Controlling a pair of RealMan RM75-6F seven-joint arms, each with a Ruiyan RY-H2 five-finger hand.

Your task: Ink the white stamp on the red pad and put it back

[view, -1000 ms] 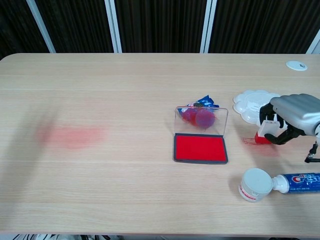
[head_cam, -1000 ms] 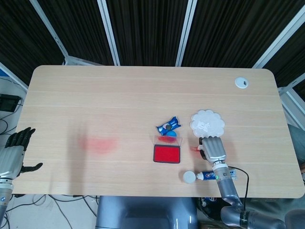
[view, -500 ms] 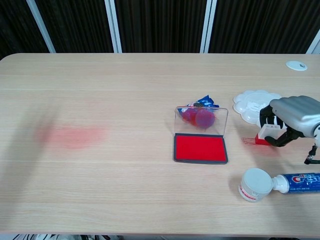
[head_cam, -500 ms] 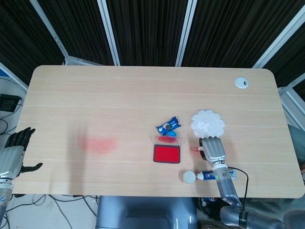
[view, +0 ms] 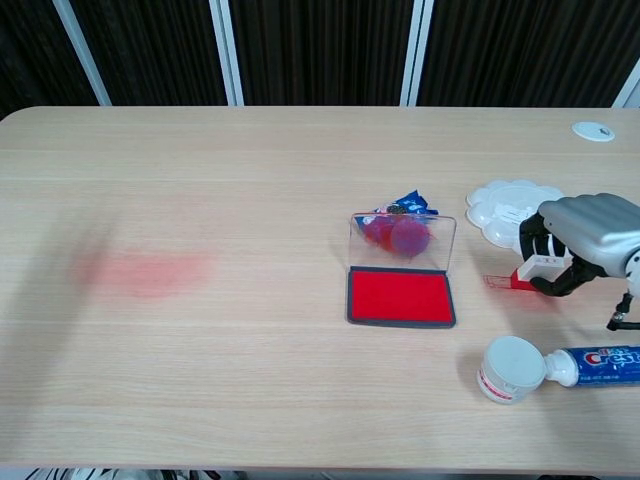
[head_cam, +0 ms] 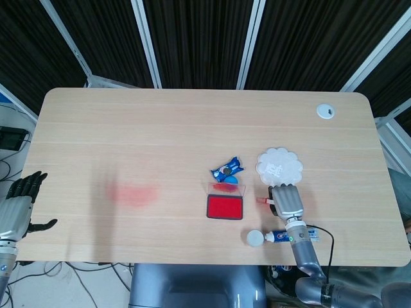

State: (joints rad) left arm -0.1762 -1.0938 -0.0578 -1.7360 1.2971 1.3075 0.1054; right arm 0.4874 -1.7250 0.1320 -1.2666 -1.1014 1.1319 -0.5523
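Metallic right hand (view: 590,232) grips boxy white stamp (view: 538,266) between curled fingers (view: 545,232); glossy red pad (view: 400,296) lies beyond fingertips. Left hand (head_cam: 18,208) open-fingered, holding nothing.

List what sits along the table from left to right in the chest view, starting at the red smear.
Red smear → red ink pad → toothpaste cap → white stamp in the right hand → cable grommet.

left hand (head_cam: 18,204): spread, idle | right hand (view: 585,240): fingers curled, gripping
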